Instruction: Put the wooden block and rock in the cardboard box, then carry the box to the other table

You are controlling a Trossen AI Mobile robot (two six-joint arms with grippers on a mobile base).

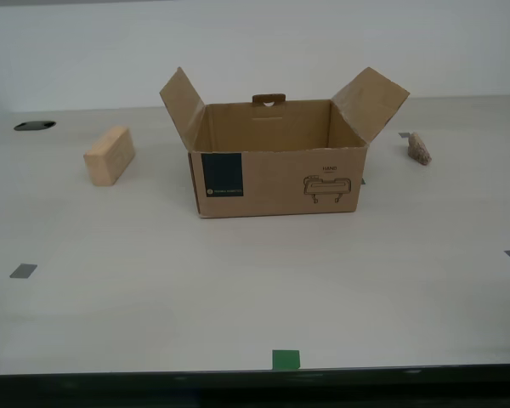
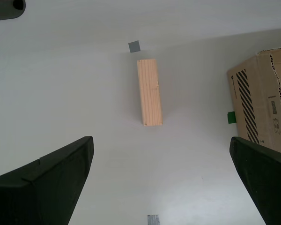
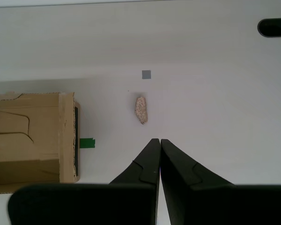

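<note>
Nothing of the task was done yet, as far as the pictures showed — both small things lay outside the cardboard box (image 1: 276,161). In the exterior view the box stood open at mid-table, flaps raised and its visible inside bare; taking the box as the dial's centre, the wooden block (image 1: 110,155) lay at nine o'clock and the rock (image 1: 420,148) at three o'clock, each well apart from the box. No arm showed in that view. In the second wrist view my second gripper (image 2: 161,176) hung above the pale table with its jaws spread wide and nothing between them, the wooden block (image 2: 149,92) lying ahead of it and the box's flap (image 2: 264,98) off to one side. In the first wrist view my first gripper (image 3: 159,143) had its fingertips pressed together, holding nothing, with the rock (image 3: 141,109) just beyond the tips — not touched. By my judgement both picks, both drops and the carry to the other table remained.
</note>
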